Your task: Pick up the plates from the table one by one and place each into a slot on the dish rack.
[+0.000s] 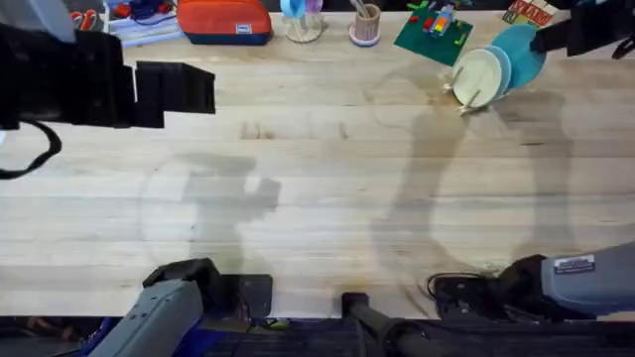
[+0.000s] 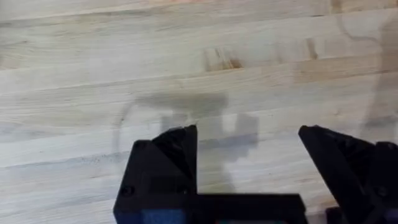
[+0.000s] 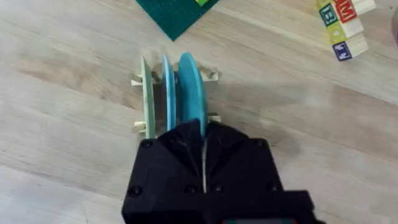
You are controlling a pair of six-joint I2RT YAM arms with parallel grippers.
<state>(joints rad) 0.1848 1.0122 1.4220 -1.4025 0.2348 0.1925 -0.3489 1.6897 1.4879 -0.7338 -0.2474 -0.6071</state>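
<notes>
three plates (image 3: 168,93) in dish rack (image 3: 140,127)

From my seat, the turquoise plate (image 3: 189,84) has its upper right edge hidden behind the right gripper (image 3: 203,140); the rack's (image 3: 140,127) slots are unreadable.

Bright, even overhead light; soft grey arm shadows fall on the table (image 1: 327,198); near arm parts blur.
</notes>
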